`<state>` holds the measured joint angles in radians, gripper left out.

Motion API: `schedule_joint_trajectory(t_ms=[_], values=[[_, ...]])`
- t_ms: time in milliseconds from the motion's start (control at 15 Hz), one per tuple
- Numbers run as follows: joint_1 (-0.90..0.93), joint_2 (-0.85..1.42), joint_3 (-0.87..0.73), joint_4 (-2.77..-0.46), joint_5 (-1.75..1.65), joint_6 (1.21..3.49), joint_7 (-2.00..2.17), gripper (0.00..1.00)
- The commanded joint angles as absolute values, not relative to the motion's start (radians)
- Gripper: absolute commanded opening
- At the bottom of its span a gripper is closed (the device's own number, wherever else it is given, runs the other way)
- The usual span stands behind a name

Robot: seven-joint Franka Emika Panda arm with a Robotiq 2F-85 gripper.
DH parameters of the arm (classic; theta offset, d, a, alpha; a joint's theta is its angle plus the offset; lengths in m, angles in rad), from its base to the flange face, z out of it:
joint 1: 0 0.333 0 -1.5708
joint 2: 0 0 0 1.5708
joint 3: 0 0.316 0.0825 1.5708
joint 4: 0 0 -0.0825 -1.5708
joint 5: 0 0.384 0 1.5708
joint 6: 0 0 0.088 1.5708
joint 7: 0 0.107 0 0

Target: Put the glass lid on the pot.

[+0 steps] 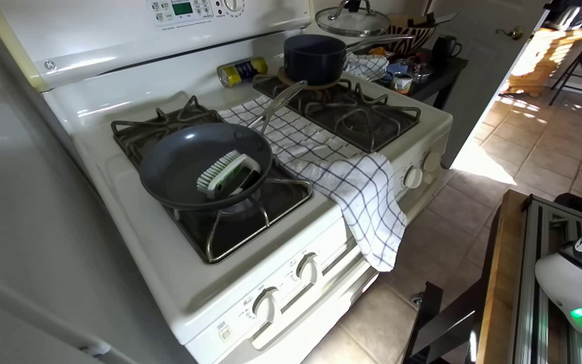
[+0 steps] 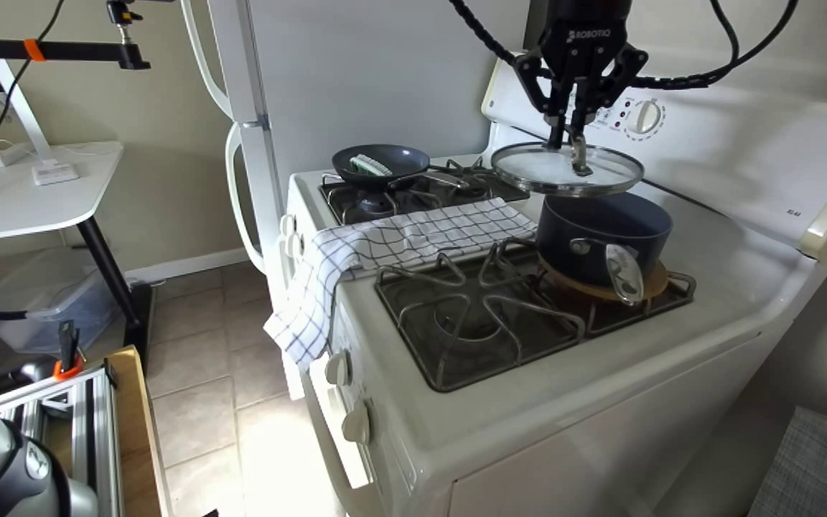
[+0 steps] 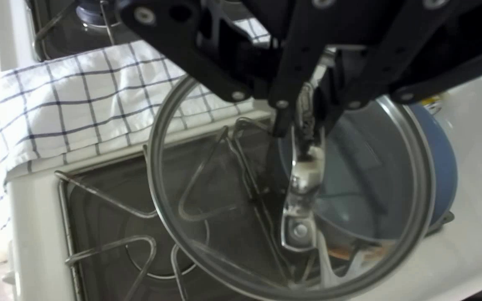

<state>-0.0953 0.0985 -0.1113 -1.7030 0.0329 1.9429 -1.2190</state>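
Note:
The glass lid is round and see-through, with a metal rim and an arched metal handle. It also shows in an exterior view and in the wrist view. My gripper is shut on the lid's handle, also in the wrist view, and holds the lid roughly level in the air. The dark blue pot stands open on a wooden trivet on a back burner, also in an exterior view. In the wrist view the lid overlaps the pot only partly, offset from it.
A frying pan holding a white and green brush sits on the left grate. A checked towel lies between the grates. A yellow can lies by the back panel. The pot's metal handle sticks out sideways.

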Motion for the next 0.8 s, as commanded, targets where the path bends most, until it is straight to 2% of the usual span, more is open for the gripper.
schedule_joint_trajectory(t_ms=[0, 733], values=[[-0.128, 0.239, -0.101, -1.491, 0.092, 1.880, -1.218, 0.05], [-0.186, 0.606, -0.045, -1.011, 0.078, 1.654, -1.156, 0.05]])
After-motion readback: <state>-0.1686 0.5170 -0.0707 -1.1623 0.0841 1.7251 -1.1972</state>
